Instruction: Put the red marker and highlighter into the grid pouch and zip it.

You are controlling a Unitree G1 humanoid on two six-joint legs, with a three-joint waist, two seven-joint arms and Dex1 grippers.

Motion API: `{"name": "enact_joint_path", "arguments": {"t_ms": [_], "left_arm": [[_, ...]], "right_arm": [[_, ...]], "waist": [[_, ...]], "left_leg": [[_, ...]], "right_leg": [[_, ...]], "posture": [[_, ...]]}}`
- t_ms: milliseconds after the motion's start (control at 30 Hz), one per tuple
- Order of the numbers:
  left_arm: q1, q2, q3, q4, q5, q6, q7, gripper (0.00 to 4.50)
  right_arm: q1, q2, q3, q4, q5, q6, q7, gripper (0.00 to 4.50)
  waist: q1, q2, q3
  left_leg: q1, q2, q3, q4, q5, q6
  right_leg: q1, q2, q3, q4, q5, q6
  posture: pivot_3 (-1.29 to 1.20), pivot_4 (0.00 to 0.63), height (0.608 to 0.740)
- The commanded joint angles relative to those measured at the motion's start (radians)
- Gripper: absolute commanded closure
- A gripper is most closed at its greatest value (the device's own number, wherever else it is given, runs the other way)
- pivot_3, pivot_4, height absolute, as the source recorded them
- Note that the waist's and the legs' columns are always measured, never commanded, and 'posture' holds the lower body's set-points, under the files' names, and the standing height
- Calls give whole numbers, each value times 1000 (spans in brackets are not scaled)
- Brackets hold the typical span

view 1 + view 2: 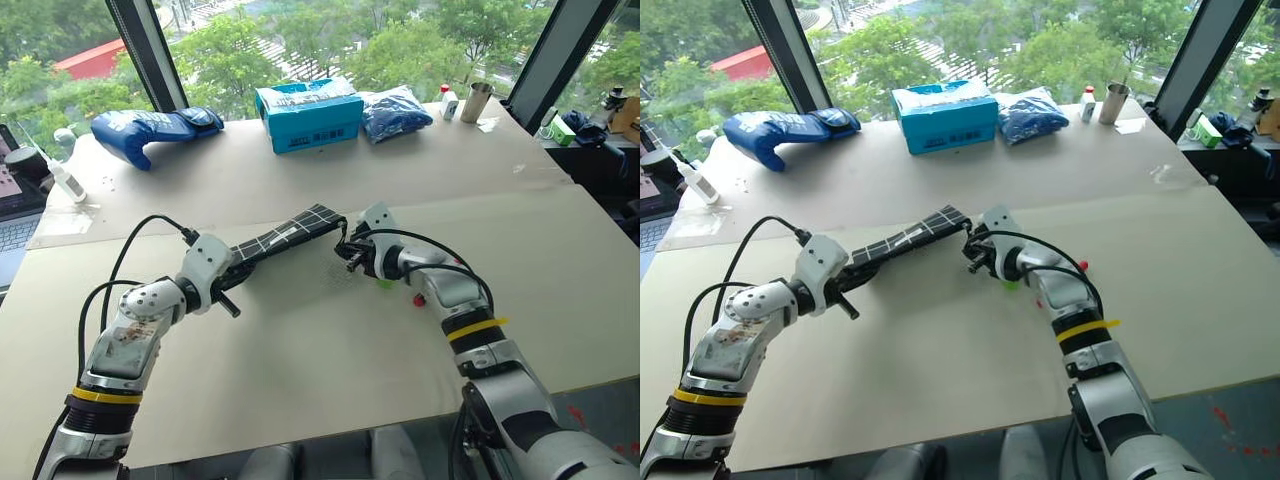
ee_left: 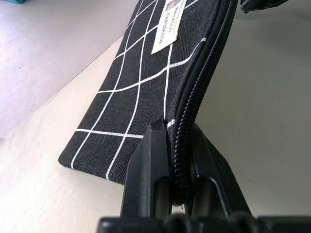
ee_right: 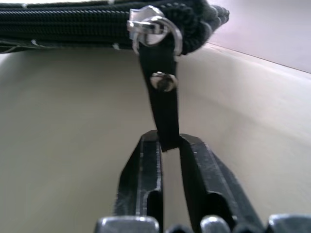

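Observation:
The grid pouch (image 1: 290,232) is held off the table between my two arms, grid face up, zipper edge toward me. My left gripper (image 2: 177,128) is shut on the pouch's near end, pinching the zipper edge (image 2: 194,92). At the far end my right gripper (image 3: 167,141) is shut on the black zipper pull strap (image 3: 163,97), which hangs from the silver slider (image 3: 153,26). A bit of the green highlighter (image 1: 385,283) shows on the table under my right wrist. Just beyond it, the red end of the red marker (image 1: 418,298) shows beside that arm. Both pens are mostly hidden.
At the back of the table stand a blue box (image 1: 308,115), a blue bag (image 1: 395,112), a blue package (image 1: 155,130) and a metal cup (image 1: 476,100). A small bottle (image 1: 62,178) and a laptop (image 1: 12,225) are at the left edge.

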Motion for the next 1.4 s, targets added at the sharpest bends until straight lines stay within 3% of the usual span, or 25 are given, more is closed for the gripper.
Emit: {"name": "enact_joint_path", "arguments": {"t_ms": [33, 367, 667, 900, 1100, 1400], "left_arm": [[0, 1, 29, -42, -12, 5, 13, 4500], [-12, -9, 22, -22, -9, 0, 20, 4500], [-34, -17, 12, 0, -5, -5, 19, 4500], [-42, -20, 13, 14, -3, -13, 18, 4500], [-38, -17, 15, 14, -4, -13, 14, 4500], [-51, -15, 7, 34, -1, -17, 1, 4500]], "right_arm": [[-21, 3, -16, -39, 4, -30, 25, 4458], [-3, 2, -4, -74, -5, -5, 25, 4458], [56, 53, 126, -314, 5, 98, 90, 4458], [0, 118, 158, -215, -68, 71, 12, 4458], [-4, 111, 188, -259, -58, 74, 92, 4458], [-115, 179, 116, -211, 11, 137, 119, 4458]], "waist": [[0, 0, 0], [0, 0, 0], [-1, 0, 0], [0, 0, 0], [0, 0, 0], [-2, 0, 0]], "left_leg": [[0, 0, 0, 0, 0, 0], [0, 0, 0, 0, 0, 0], [0, 0, 0, 0, 0, 0], [0, 0, 0, 1, 0, 0], [0, 0, 0, 0, 0, 0], [0, 0, 0, 1, 0, 0]], "right_leg": [[0, 0, 0, 0, 0, 0], [0, 0, 0, 0, 0, 0], [0, 0, 0, 1, 0, 0], [0, 0, 0, 2, 0, 0], [0, 0, 0, 2, 0, 0], [-1, 1, 0, 2, 0, 0]], "posture": [[0, 150, 740], [0, 150, 740], [0, 150, 740], [0, 150, 740], [0, 150, 740], [0, 150, 740]]}}
